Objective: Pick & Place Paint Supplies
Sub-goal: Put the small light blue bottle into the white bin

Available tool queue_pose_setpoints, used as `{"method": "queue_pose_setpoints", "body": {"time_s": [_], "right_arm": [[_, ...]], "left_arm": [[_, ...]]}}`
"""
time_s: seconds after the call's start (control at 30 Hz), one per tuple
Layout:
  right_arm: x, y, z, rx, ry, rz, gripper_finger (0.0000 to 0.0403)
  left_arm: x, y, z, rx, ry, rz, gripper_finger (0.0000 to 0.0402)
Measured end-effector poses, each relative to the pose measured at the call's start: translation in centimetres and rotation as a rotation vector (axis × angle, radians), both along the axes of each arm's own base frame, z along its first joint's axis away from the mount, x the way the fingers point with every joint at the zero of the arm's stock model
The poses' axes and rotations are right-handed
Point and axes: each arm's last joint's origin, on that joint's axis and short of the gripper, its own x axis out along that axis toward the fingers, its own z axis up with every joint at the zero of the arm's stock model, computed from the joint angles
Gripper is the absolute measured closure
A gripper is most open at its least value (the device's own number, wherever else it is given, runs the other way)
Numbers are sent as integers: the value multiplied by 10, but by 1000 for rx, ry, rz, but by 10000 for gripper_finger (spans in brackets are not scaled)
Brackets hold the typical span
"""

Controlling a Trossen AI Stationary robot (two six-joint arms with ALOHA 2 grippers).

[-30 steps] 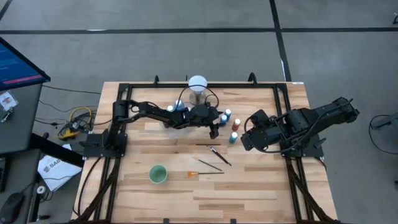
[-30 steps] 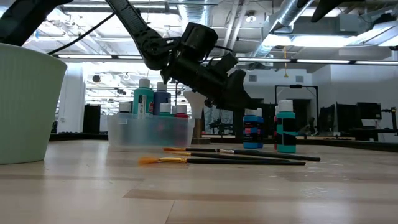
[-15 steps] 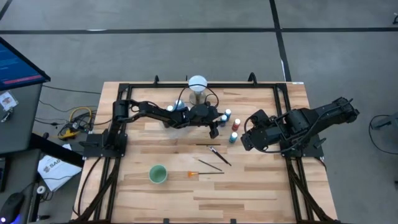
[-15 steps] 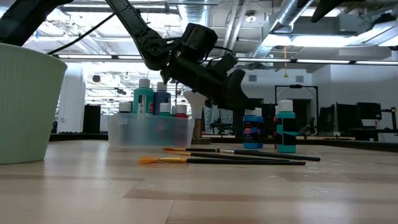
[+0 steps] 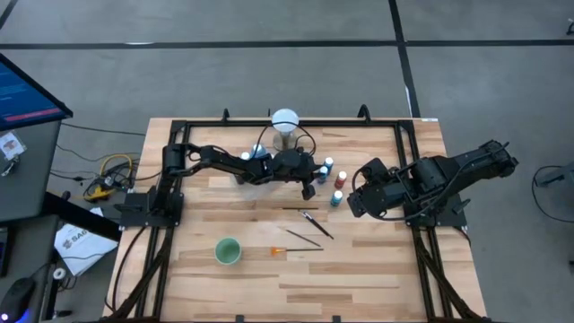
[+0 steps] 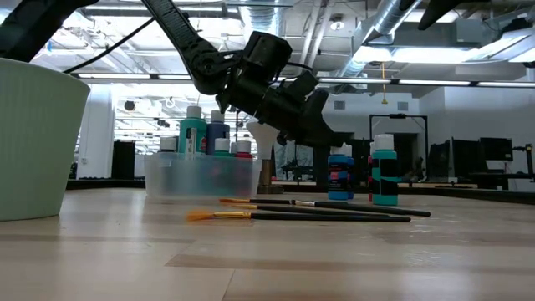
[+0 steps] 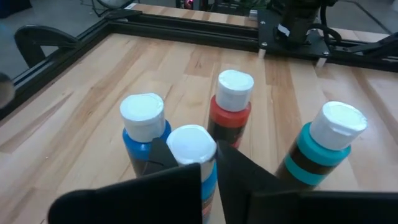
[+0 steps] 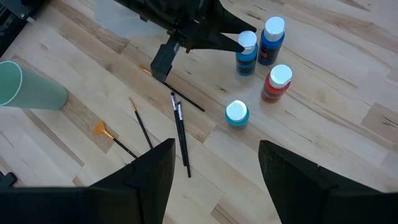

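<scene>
Currently, left hand (image 7: 208,165): fingers spread, straddling an upright white-capped blue paint bottle (image 7: 193,155), cap between the tips, long axis vertical. Bottle stands mid-table in a four-bottle cluster. Right hand (image 8: 214,165): spread, waiting farther right.

A green cup (image 5: 228,250) stands on the wooden table (image 5: 377,269) at seven o'clock. A white globe (image 5: 285,119) stands at twelve o'clock.
</scene>
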Motion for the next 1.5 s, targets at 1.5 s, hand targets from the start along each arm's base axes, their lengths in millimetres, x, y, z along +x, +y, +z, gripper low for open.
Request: {"method": "queue_pose_setpoints", "body": {"time_s": [1.5], "right_arm": [[-19, -17, 28, -55, -117, 93, 178]], "left_arm": [[-32, -26, 96, -22, -59, -44, 401]]}}
